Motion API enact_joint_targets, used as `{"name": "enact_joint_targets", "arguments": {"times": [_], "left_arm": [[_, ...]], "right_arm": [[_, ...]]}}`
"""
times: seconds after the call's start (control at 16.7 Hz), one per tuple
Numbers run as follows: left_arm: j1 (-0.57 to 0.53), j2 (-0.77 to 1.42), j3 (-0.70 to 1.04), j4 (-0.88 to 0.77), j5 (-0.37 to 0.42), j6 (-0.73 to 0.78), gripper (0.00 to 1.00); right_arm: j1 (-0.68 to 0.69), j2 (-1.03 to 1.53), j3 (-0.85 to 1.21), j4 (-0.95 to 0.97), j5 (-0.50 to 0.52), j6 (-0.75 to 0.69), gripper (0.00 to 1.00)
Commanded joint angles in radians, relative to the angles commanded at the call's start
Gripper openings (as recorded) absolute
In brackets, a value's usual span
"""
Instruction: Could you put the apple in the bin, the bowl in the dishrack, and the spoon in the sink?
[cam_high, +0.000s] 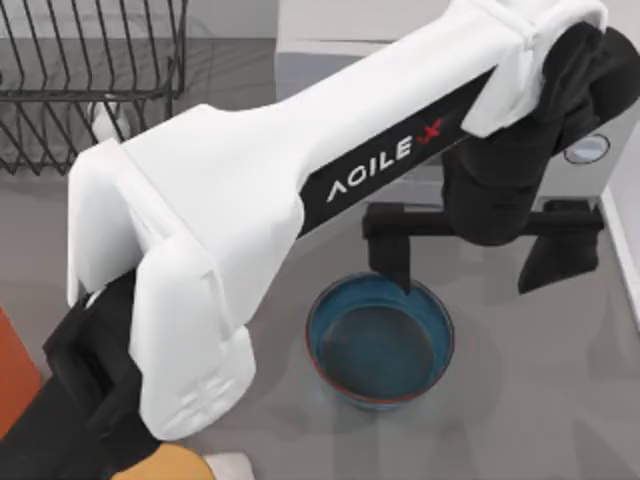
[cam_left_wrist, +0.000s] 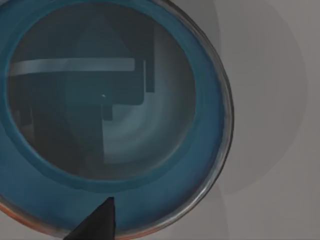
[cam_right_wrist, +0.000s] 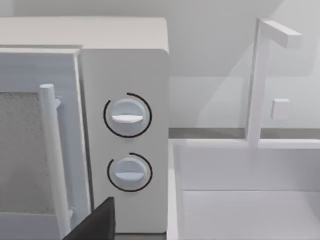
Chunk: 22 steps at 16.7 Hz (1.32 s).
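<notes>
The blue-teal bowl with a thin reddish rim stands upright and holds nothing, on the grey counter near the middle front. My left gripper hangs open just above its far right side. One fingertip is over the bowl's far rim, and the other finger is outside it to the right. In the left wrist view the bowl lies right below, with one dark fingertip over its wall. The black wire dishrack stands at the back left. The sink is a white basin beside the microwave. Apple and spoon are out of view.
A white microwave with two knobs stands left of the sink, and a white faucet rises behind the basin. My right gripper faces them. An orange object lies at the left edge and a yellow-orange one at the front.
</notes>
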<state>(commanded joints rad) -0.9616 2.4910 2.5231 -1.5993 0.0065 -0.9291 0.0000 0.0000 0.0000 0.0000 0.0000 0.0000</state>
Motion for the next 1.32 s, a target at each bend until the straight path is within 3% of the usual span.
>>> {"name": "enact_joint_targets", "arguments": {"times": [0.42,0.96,1.32], "left_arm": [[0.002,0.003,-0.013,0.015,0.0,0.0,1.0],[0.001,-0.031,-0.424,0.388,0.0,0.001,1.0],[0.0,-0.033,-0.462,0.426,0.0,0.0,1.0]], "right_arm": [[0.0,0.0,0.0,0.0,0.0,0.0,1.0],[0.0,0.0,0.0,0.0,0.0,0.0,1.0],[0.0,0.0,0.0,0.0,0.0,0.0,1.0]]}}
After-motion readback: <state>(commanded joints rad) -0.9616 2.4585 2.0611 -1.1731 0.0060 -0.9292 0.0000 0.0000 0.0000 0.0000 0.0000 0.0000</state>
